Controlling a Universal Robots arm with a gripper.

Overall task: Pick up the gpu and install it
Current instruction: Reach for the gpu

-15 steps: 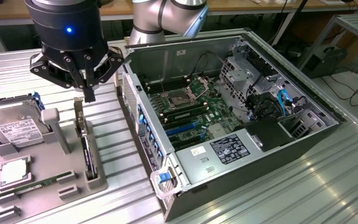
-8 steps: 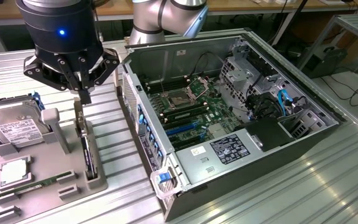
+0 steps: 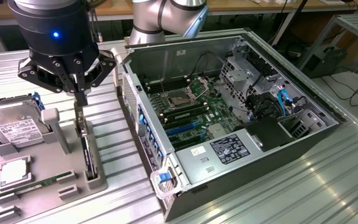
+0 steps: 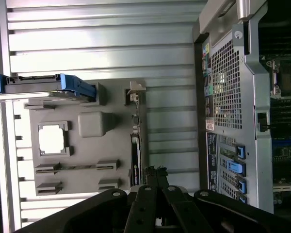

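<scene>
The gpu stands edge-on, thin and dark, in a slot of the grey holder at the exterior view's left, its metal bracket end pointing up. My gripper hangs just above that upper end with its two fingers pressed together and nothing between them. In the wrist view the gpu runs as a narrow dark strip along the holder's edge. The gripper sits shut close beside the strip's near end, apart from it.
The open computer case lies on its side to the exterior view's right, motherboard exposed. The holder also carries a hard drive, a processor and a memory stick. Ribbed metal table all around.
</scene>
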